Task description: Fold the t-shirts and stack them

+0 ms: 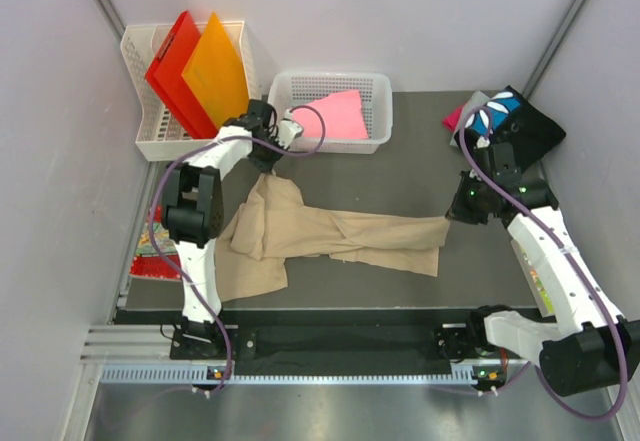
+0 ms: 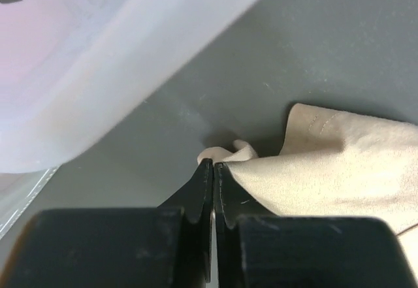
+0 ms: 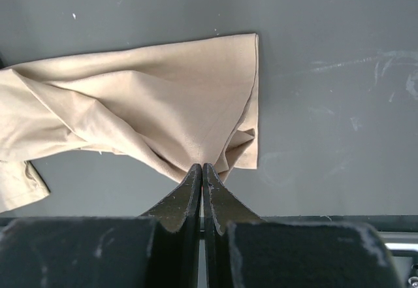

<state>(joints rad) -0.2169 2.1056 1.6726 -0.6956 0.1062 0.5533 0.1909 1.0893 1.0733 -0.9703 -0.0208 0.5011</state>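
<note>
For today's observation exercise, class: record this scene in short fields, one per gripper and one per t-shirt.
left gripper: shut on a corner of the tan t-shirt, beside the white mesh basket
right gripper: shut on the tan t-shirt's right end
tan t-shirt: crumpled across the table, between the grippers
pink t-shirt: in that basket
black printed t-shirt: bunched at the far right corner
magenta t-shirt: edge showing beside the black one

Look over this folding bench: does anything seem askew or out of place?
The plain tan cloth t-shirt lies twisted and bunched across the table, not flat; the black t-shirt with blue-and-white print sits crumpled in the far right corner.
</note>
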